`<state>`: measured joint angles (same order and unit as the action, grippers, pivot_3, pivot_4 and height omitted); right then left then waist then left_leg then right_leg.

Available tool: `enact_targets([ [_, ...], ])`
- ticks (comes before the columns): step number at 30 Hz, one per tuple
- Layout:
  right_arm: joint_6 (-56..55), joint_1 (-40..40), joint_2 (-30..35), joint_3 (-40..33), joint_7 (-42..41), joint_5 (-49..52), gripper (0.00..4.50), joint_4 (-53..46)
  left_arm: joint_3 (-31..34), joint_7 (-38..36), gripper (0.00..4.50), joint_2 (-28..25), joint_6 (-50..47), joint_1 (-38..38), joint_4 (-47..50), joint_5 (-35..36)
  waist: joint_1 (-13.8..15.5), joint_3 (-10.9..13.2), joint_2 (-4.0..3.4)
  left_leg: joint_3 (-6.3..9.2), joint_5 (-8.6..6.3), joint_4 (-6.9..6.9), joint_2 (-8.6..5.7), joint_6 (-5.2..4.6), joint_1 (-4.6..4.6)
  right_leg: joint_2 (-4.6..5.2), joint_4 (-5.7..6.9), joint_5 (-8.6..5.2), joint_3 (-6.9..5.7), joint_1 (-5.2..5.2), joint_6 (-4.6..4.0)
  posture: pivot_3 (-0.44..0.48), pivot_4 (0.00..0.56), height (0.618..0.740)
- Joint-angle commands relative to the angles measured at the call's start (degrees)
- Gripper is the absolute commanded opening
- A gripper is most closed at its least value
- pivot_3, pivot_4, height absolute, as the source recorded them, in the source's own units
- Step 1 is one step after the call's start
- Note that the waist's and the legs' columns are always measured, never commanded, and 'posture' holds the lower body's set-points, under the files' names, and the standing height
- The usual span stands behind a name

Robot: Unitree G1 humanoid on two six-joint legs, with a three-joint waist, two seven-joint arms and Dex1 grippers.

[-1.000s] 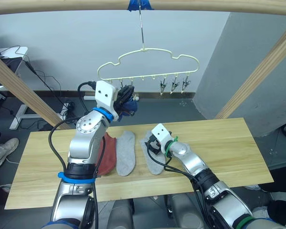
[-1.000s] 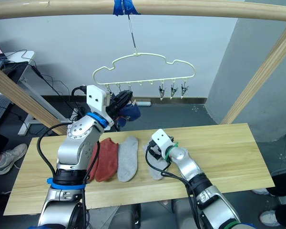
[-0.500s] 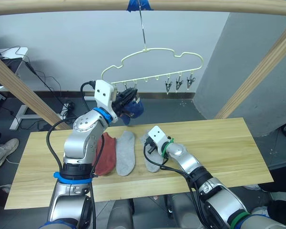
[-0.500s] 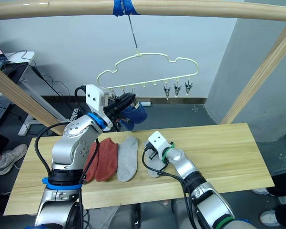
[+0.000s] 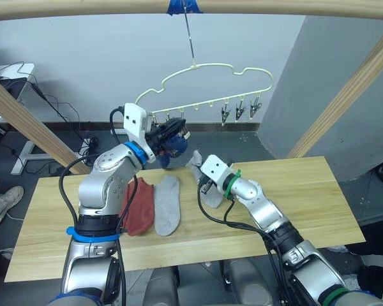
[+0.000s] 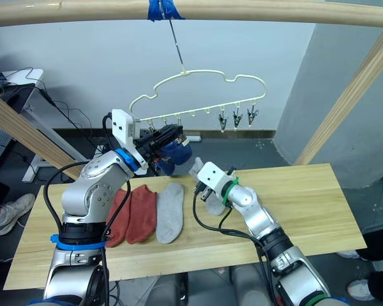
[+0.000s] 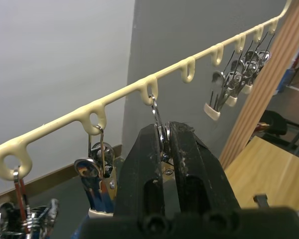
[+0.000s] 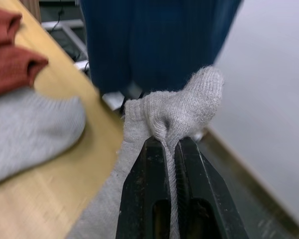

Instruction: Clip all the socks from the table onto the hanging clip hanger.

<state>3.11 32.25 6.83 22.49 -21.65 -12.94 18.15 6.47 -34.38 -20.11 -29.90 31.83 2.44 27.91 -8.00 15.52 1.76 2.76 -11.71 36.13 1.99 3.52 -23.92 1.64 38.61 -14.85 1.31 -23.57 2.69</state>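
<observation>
1. Since a second ago the right gripper (image 5: 200,167) has risen off the table (image 5: 293,191) with a light grey sock (image 5: 207,185): that sock lay flat on the planks then, and now only its lower part rests there while its upper end is lifted toward the hanger. The clip hanger (image 5: 207,86) has also swung from hanging level to tilting, its right end higher.
2. Long pale wooden table: it carries two rust-red socks (image 6: 133,213) side by side at the left, with a second light grey sock (image 5: 167,204) just to their right, all lying flat.
3. Clip hanger: hooked by its metal hook to the wooden pole (image 5: 274,7) overhead, under a strip of blue tape (image 5: 182,6).
4. Blue socks (image 6: 174,153): they hang from clips at the hanger's left end, beside the left gripper.
5. Left gripper (image 7: 165,144): raised to the hanger's row of clips, its two black fingers are pinched on a metal clip (image 7: 157,117) hanging from one of the loops.
6. Right gripper: in the right wrist view its fingers (image 8: 197,199) are clamped on a fold of the lifted grey sock, just under the blue socks.
</observation>
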Motion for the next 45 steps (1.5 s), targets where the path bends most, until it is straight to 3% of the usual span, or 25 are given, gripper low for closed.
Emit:
enact_targets([
  [1,-1.8,2.7,-0.9,0.2,-0.1,-1.0,0.02,-3.0,-0.4,-0.5,0.00,-0.1,0.1,0.3,2.9,0.7,0.0,0.0,0.00,0.01,0.00,0.00,0.00,0.00,0.01,0.00,0.00,0.00,-0.01,0.00,0.00,-0.215,0.239,0.740],
  [43,-7.1,6.3,-3.9,-1.8,1.8,-2.2,0.02,-2.9,0.3,2.6,0.00,0.3,-2.7,-2.9,4.2,1.9,0.0,0.0,0.00,0.03,0.00,-0.02,0.00,0.00,0.00,0.01,0.02,0.12,-0.04,0.00,-0.20,-0.213,0.240,0.740],
  [44,-7.1,6.4,-4.1,-1.8,1.7,-2.2,0.00,-2.9,0.6,2.6,0.65,0.4,-2.7,-2.9,4.1,2.1,0.0,0.0,0.00,0.03,0.00,-0.02,0.00,0.00,0.00,0.01,0.02,0.12,-0.04,0.00,-0.20,-0.213,0.239,0.740],
  [45,-7.1,6.4,-4.2,-1.8,1.7,-2.1,0.00,-2.8,0.7,2.4,0.85,0.5,-2.6,-2.9,4.0,2.3,0.0,0.0,0.00,0.03,0.00,-0.02,0.00,0.00,0.00,0.02,0.02,0.12,-0.05,0.00,-0.20,-0.213,0.239,0.740],
])
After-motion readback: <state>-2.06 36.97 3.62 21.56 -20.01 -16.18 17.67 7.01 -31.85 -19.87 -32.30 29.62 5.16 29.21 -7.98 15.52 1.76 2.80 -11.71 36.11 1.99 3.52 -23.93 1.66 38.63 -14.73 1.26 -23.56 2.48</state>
